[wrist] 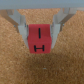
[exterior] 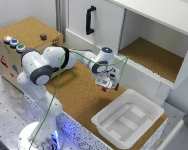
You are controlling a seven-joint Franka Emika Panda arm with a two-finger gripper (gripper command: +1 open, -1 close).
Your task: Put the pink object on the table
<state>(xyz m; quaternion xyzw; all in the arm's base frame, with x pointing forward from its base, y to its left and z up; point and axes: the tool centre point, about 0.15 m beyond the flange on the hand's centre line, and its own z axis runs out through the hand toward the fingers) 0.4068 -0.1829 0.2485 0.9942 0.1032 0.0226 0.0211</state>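
Pink block held above the table, not yet set down.

Gripper is clamped on the block, one finger on each side, so its lettered face shows squarely in the wrist view with cork beneath. In the exterior view the gripper hangs over bare cork, between the cabinet and the white tub, well short of the tub's rim. That spot suits a release onto the table rather than into the tub; the block does not touch the cork yet.
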